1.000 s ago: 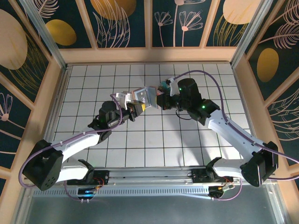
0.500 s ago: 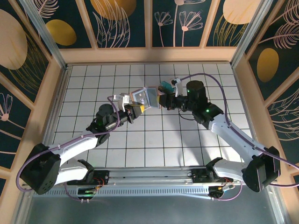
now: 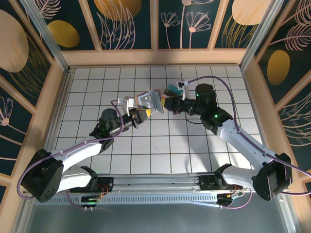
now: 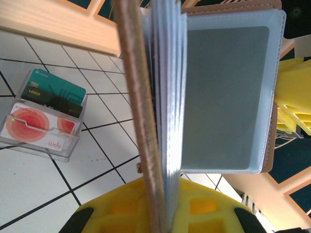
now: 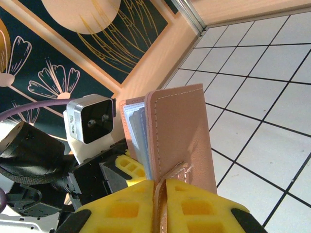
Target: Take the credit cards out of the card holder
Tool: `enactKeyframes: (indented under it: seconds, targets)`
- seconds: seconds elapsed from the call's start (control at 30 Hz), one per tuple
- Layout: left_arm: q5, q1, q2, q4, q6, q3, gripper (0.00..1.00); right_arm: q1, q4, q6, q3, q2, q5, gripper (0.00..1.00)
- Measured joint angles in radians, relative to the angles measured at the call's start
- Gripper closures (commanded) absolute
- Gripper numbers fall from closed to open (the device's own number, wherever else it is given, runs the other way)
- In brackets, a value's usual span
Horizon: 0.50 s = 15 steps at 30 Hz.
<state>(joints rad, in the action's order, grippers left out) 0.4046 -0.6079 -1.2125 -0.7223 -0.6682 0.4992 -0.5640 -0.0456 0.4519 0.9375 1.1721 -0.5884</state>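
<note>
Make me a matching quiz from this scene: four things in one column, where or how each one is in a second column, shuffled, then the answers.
Things
1. card holder
2. clear plastic box
3. left gripper
4. right gripper

Place or state
A. sits on the table
B. pinches the small tab
C. spread open between both grippers
D. clamps one tan cover

Pairs: 1-C, 2-A, 3-D, 4-B
</note>
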Motion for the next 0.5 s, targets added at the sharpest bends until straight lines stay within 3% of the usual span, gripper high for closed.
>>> enactKeyframes:
  seconds: [0.5]
  targets:
    - [0.019,0.001,-0.007,-0.015,-0.014,0.0,1.0,-0.054,0.079,-0.05,0.038,0.039,0.138,0.69]
